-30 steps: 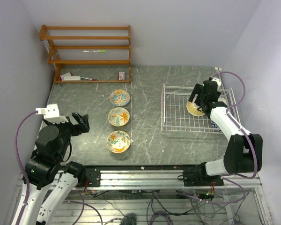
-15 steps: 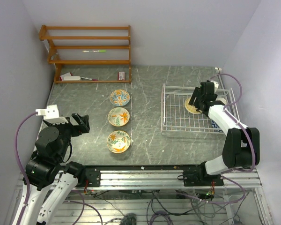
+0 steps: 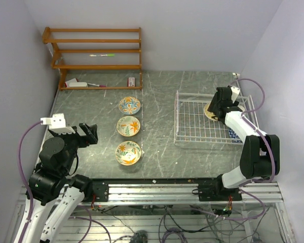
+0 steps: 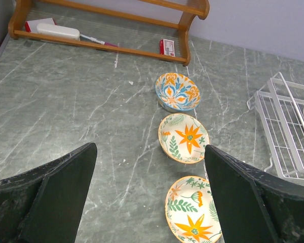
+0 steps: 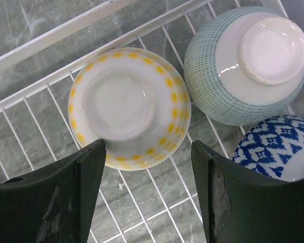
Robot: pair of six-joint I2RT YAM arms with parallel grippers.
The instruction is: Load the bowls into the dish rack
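Three bowls stand upright in a column on the table: a blue-orange patterned one (image 3: 129,105) (image 4: 178,92), a cream one with an orange flower (image 3: 128,126) (image 4: 184,137), and another cream one (image 3: 128,153) (image 4: 195,215). The white wire dish rack (image 3: 192,121) (image 4: 286,136) holds three upturned bowls at its far right: a white one with yellow dots (image 5: 129,109) (image 3: 210,113), a mint green one (image 5: 245,66) and a blue-white patterned one (image 5: 276,147). My right gripper (image 3: 216,109) (image 5: 149,202) is partly closed at the yellow-dotted bowl. My left gripper (image 3: 86,132) (image 4: 149,202) is open and empty, left of the nearest cream bowl.
An orange-brown wooden shelf unit (image 3: 93,55) (image 4: 111,43) stands at the back left, with a toothbrush, a white case and a small red box on it. Walls close in the left, back and right sides. The rack's near wire rim (image 3: 202,142) stands above the table.
My right gripper has moved slightly to the right over the rack, and the yellow-dotted bowl has shifted slightly that way. The left arm has barely moved.
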